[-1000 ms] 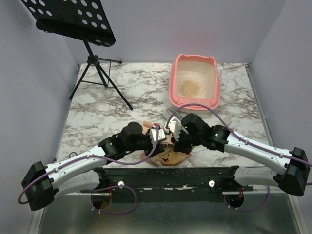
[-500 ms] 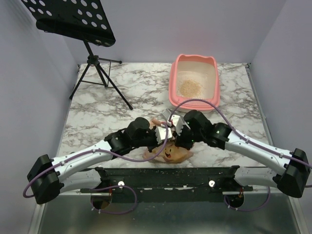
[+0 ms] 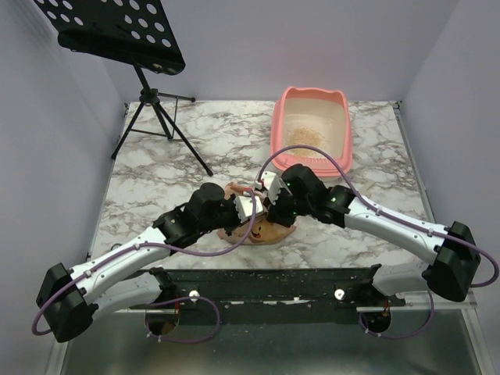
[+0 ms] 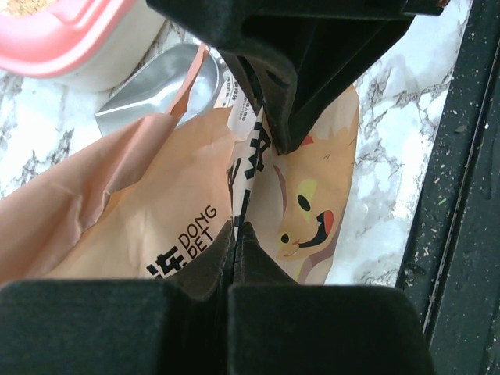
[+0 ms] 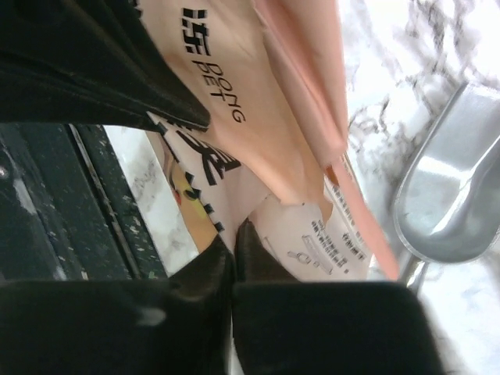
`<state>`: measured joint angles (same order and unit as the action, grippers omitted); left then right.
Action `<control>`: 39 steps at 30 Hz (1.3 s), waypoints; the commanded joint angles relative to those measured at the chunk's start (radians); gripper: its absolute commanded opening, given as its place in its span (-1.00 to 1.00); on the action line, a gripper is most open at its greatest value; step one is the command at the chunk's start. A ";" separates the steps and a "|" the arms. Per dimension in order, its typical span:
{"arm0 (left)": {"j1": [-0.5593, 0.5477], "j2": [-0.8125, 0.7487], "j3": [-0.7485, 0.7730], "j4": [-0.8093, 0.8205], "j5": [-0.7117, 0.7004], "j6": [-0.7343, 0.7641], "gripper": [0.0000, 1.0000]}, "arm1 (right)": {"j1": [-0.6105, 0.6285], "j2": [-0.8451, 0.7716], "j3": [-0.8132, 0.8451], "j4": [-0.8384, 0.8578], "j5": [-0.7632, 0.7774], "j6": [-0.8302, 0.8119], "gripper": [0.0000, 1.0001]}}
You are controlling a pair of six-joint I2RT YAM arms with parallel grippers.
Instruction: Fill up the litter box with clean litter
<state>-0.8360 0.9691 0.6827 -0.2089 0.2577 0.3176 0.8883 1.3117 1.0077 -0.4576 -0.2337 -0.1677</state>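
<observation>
The pink litter box (image 3: 311, 129) stands at the back right, with a small pile of tan clean litter (image 3: 307, 137) inside; its corner (image 4: 66, 39) shows in the left wrist view. An orange-tan printed bag (image 3: 258, 228) sits between the two arms at mid table. My left gripper (image 3: 253, 211) is shut on the bag's folded edge (image 4: 248, 168). My right gripper (image 3: 270, 208) is shut on the bag's white label side (image 5: 328, 234), facing the left one. The two grippers almost touch over the bag (image 5: 258, 94).
A grey metal scoop (image 4: 160, 82) lies on the marble between the bag and the litter box, also seen as the scoop (image 5: 449, 195) at the right. A black music stand (image 3: 152, 101) stands back left. A black rail (image 3: 273, 280) runs along the front edge.
The left gripper has closed on the bag. Both arms have carried the bag away from the front rail, toward the middle of the table.
</observation>
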 commanded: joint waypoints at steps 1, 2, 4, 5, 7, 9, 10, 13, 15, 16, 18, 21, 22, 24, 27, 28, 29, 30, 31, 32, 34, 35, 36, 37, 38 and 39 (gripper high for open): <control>0.015 -0.032 -0.047 0.049 -0.071 -0.043 -1.00 | -0.025 -0.016 -0.030 0.030 0.017 0.033 -0.55; 0.011 -0.026 -0.052 0.051 -0.077 -0.051 -1.00 | -0.025 -0.014 -0.043 0.031 0.017 0.034 -0.38; 0.006 -0.017 -0.058 0.063 -0.072 -0.055 -1.00 | -0.026 -0.020 -0.057 0.031 0.039 0.037 -0.19; 0.006 -0.013 -0.063 0.072 -0.069 -0.058 -1.00 | -0.028 -0.029 -0.057 0.028 0.056 0.040 -0.13; 0.005 0.000 -0.063 0.080 -0.067 -0.063 -1.00 | -0.029 -0.063 -0.051 0.011 0.079 0.034 -0.08; 0.005 0.014 -0.060 0.082 -0.061 -0.068 -1.00 | -0.029 -0.116 -0.054 -0.001 0.109 0.025 -0.04; 0.006 0.019 -0.055 0.079 -0.058 -0.071 -1.00 | -0.031 -0.149 -0.057 -0.007 0.120 0.016 -0.03; 0.006 0.020 -0.046 0.078 -0.049 -0.081 -1.00 | -0.031 -0.239 -0.075 -0.022 0.183 -0.004 0.00; 0.006 0.017 -0.046 0.078 -0.051 -0.084 -1.00 | -0.031 -0.288 -0.083 -0.044 0.200 -0.024 0.02; 0.006 0.017 -0.040 0.080 -0.051 -0.087 -1.00 | -0.031 -0.305 -0.083 -0.065 0.191 -0.033 0.02; 0.005 0.017 -0.034 0.077 -0.048 -0.098 -1.00 | -0.031 -0.341 -0.077 -0.108 0.192 -0.053 0.02; 0.005 0.010 -0.031 0.075 -0.048 -0.101 -1.00 | -0.031 -0.374 -0.107 -0.116 0.139 -0.116 0.02; 0.003 0.008 -0.032 0.074 -0.049 -0.101 -1.00 | -0.031 -0.371 -0.112 -0.115 0.131 -0.131 0.02; 0.002 0.000 -0.035 0.071 -0.052 -0.101 -1.00 | -0.031 -0.348 -0.104 -0.118 0.125 -0.151 0.02; -0.002 -0.012 -0.038 0.071 -0.064 -0.098 -1.00 | -0.031 -0.289 -0.078 -0.112 0.093 -0.182 0.02; -0.003 -0.015 -0.041 0.069 -0.064 -0.098 -1.00 | -0.031 -0.272 -0.070 -0.104 0.085 -0.191 0.02; -0.003 -0.018 -0.043 0.072 -0.063 -0.098 -1.00 | -0.031 -0.252 -0.064 -0.093 0.076 -0.197 0.02; -0.005 -0.020 -0.044 0.071 -0.060 -0.098 -1.00 | -0.031 -0.232 -0.061 -0.084 0.067 -0.208 0.02; -0.008 -0.020 -0.045 0.071 -0.058 -0.098 -1.00 | -0.031 -0.215 -0.055 -0.072 0.063 -0.217 0.02; -0.009 -0.020 -0.043 0.068 -0.060 -0.098 -1.00 | -0.031 -0.192 -0.047 -0.067 0.059 -0.223 0.02; -0.014 -0.018 -0.043 0.066 -0.058 -0.098 -1.00 | -0.031 -0.152 -0.031 -0.072 0.037 -0.225 0.02; -0.012 -0.020 -0.043 0.065 -0.060 -0.098 -1.00 | -0.031 -0.134 -0.029 -0.073 0.027 -0.222 0.02; -0.014 -0.023 -0.041 0.066 -0.060 -0.098 -1.00 | -0.031 -0.124 -0.035 -0.075 0.022 -0.217 0.01; -0.012 -0.024 -0.044 0.068 -0.061 -0.098 -1.00 | -0.031 -0.118 -0.043 -0.075 0.017 -0.210 -0.01; -0.014 -0.026 -0.046 0.069 -0.063 -0.097 -1.00 | -0.029 -0.115 -0.052 -0.075 0.020 -0.196 -0.08; -0.015 -0.027 -0.049 0.069 -0.067 -0.097 -1.00 | -0.032 -0.111 -0.063 -0.081 0.019 -0.187 -0.23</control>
<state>-0.8463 0.9718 0.6312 -0.1497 0.2199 0.2260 0.8619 1.1858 0.9436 -0.5285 -0.1726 -0.3634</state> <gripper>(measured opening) 0.009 0.472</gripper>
